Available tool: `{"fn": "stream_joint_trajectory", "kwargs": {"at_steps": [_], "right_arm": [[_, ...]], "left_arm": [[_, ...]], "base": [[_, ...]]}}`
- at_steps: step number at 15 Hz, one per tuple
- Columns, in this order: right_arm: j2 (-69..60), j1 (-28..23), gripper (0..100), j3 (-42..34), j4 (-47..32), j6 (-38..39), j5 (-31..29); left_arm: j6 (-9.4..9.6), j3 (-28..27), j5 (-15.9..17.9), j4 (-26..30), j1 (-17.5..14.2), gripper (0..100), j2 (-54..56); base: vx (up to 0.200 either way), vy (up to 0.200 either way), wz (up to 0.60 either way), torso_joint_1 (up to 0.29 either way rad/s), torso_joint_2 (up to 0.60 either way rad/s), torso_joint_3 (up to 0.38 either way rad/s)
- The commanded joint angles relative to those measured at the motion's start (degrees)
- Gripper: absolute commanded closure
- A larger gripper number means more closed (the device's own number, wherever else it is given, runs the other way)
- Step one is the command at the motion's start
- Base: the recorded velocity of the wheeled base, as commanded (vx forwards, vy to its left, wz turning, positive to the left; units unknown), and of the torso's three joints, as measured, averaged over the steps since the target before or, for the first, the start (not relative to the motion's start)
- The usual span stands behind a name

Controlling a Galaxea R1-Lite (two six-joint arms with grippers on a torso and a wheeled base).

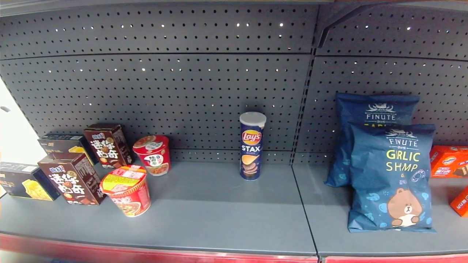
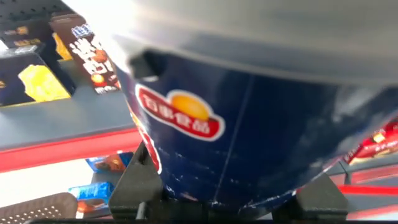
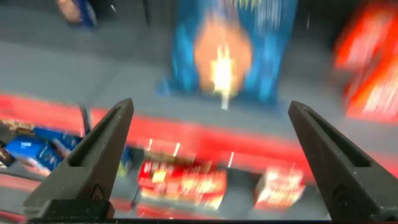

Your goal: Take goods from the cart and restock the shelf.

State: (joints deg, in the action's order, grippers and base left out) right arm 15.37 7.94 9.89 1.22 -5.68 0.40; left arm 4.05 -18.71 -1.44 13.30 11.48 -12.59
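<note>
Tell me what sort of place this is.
Likely a shop, or a mock-up of one: a pegboard-backed shelf stocked with chip bags, cup noodles and a crisp can.

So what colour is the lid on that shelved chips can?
Whitish grey lid; the head view shows it best.

Left gripper (image 2: 230,194) jaws clamp a blue can (image 2: 249,124); right gripper (image 3: 211,106) jaws stand wide apart.

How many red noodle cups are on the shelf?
2. The front cup stands by the brown box, nearer the shelf edge; the back cup stands behind it, near the pegboard. None looks hidden.
</note>
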Motion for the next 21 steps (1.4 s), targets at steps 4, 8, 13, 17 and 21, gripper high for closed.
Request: {"fn": "stream_joint_trajectory", "kwargs": {"at_steps": [4,8,13,17,21], "right_arm": [[27.1,24.1,0,17.7,7.1,1.5,-0.2],[41.8,24.6,0,18.7,20.8,8.8,2.4],[51.4,28.0,0,20.3,24.2,8.0,7.9],[57.9,27.7,0,20.4,30.3,6.6,7.9],[65.6,27.0,0,26.0,31.7,6.6,8.2]], "left_arm": [[-1.5,2.3,0.2,0.0,1.3,100,0.6],[-1.76,2.5,0.2,-0.1,1.6,100,1.8],[-2.99,2.3,0.2,-0.2,3.5,100,1.3],[-2.99,2.3,0.0,-0.2,4.4,100,1.2],[-4.66,2.1,-0.2,-0.2,4.4,100,1.2]], "base": [[0.0,0.0,0.0,0.0,0.0,0.0],[0.0,0.0,0.0,0.0,0.0,0.0],[0.0,0.0,0.0,0.0,0.0,0.0],[0.0,0.0,0.0,0.0,0.0,0.0],[0.0,0.0,0.0,0.0,0.0,0.0]]}}
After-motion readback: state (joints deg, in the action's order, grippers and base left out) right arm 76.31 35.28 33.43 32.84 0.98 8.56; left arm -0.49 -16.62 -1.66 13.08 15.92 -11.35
